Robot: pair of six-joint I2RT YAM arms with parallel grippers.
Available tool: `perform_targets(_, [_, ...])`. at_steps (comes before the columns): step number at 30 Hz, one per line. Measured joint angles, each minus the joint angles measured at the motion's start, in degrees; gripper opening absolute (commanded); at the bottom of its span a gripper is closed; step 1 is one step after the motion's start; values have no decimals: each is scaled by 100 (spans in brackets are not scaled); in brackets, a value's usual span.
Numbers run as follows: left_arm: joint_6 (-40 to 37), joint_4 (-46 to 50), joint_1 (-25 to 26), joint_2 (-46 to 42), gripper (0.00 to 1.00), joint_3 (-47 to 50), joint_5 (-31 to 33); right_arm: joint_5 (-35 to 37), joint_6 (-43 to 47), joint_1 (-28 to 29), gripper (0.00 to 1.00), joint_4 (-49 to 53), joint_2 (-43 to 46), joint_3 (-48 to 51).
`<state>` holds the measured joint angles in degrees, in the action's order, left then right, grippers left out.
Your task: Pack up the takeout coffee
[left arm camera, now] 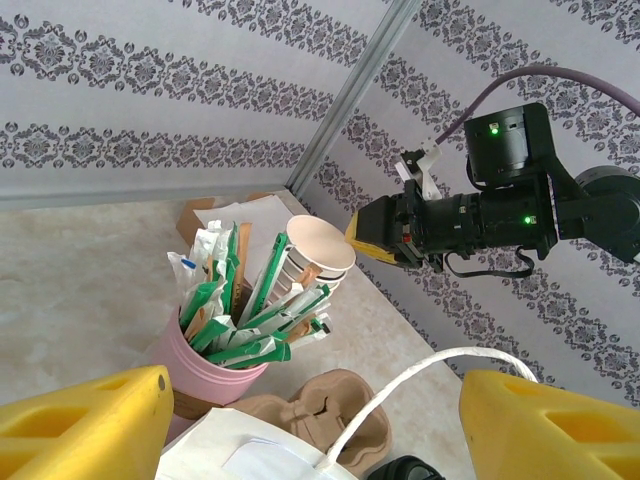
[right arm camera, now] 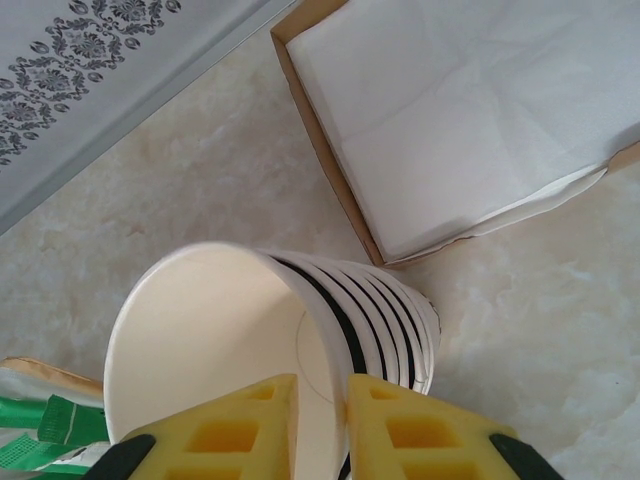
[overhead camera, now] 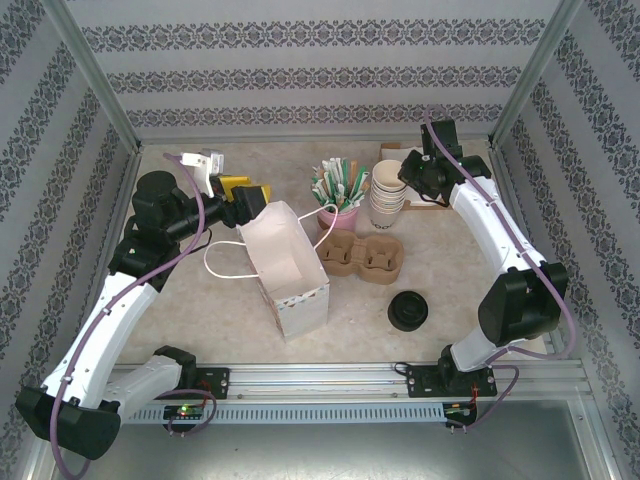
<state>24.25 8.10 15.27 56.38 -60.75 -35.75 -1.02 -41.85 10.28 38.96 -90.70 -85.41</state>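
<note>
Right jaws not yet closed on rim of top paper cup (right arm camera: 220,340) in stack. Left jaws wide open, empty, by white bag (overhead camera: 290,270). Takeout coffee (overhead camera: 408,311) on desk (overhead camera: 220,320), front-right of carrier (overhead camera: 362,256).

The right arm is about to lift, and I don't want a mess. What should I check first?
1. Right gripper pinching the rim of the top cream paper cup: not yet, jaws still part open.
2. That cup free of the stack of cream paper cups beneath: cannot tell.
3. Left gripper clear of the white paper bag and its cord handle: ok, the handle lies beyond its open fingers.
4. Brown pulp cup carrier holes empty: ok.
5. Black-lidded takeout coffee upright on the table: ok.
</note>
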Motion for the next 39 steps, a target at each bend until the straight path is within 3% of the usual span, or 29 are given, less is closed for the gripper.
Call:
perform_targets(7, [-2, 0, 0, 0, 76, 0, 0, 17, 20, 0, 20, -20, -20, 57])
perform_targets(20, [-31, 2, 0, 0, 76, 0, 20, 17, 111, 0, 0, -17, -33, 55])
perform_targets(30, [-72, 4, 0, 22, 76, 0, 46, 17, 201, 0, 0, 153, 33, -256])
perform_targets(39, [-136, 4, 0, 35, 76, 4, 157, 7, 243, -44, 0, 297, 691, -682])
